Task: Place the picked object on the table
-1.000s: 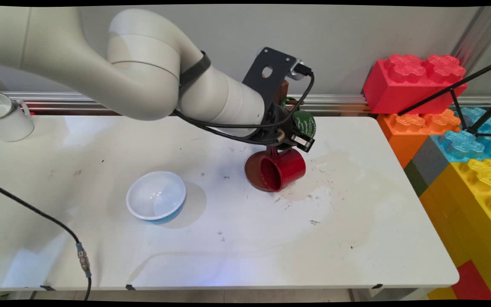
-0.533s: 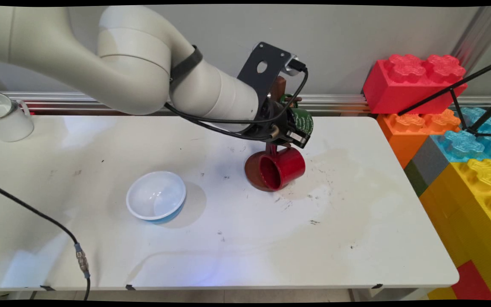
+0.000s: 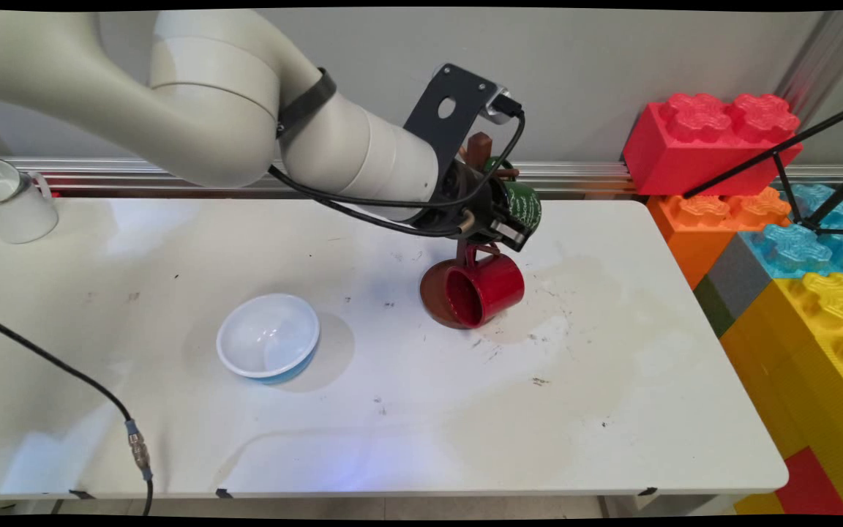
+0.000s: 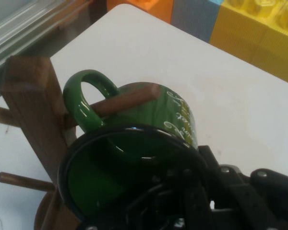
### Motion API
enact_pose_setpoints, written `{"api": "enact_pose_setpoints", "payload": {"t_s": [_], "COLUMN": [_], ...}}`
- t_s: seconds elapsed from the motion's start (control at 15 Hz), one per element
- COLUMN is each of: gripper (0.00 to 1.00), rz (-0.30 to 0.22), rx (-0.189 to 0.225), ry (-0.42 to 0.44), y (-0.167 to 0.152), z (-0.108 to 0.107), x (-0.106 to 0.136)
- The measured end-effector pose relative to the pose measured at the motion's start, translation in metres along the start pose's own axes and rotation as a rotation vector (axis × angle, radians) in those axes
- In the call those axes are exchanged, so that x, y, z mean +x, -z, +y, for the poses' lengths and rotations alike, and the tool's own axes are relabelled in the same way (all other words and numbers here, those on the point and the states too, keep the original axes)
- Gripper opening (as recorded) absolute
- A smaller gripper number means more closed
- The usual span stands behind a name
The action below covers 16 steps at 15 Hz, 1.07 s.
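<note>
Main view, left to right: a white mug (image 3: 4, 199) at the far left edge, a white bowl (image 3: 268, 337) left of centre on the worktop (image 3: 612, 380), then the gripper (image 3: 513, 219) at a green mug (image 3: 522, 205) hanging on a wooden mug rack (image 3: 478, 150), with a red mug (image 3: 484, 291) hung lower over the rack's round base. Toy bricks (image 3: 773, 219) stack up on the right. Hand view alone shows the green mug (image 4: 129, 158) with its handle over a peg (image 4: 127, 99) and the linkage pressed against its rim; whether the fingers grip it I cannot tell.
</note>
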Motion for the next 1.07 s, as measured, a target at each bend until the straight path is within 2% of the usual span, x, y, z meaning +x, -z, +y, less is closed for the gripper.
{"api": "enact_pose_setpoints", "payload": {"t_s": [1.07], "gripper": [0.0], "rz": [0.035], "rx": [-0.093], "ry": [-0.029], "y": [0.013], "z": [0.019], "x": [0.008]}}
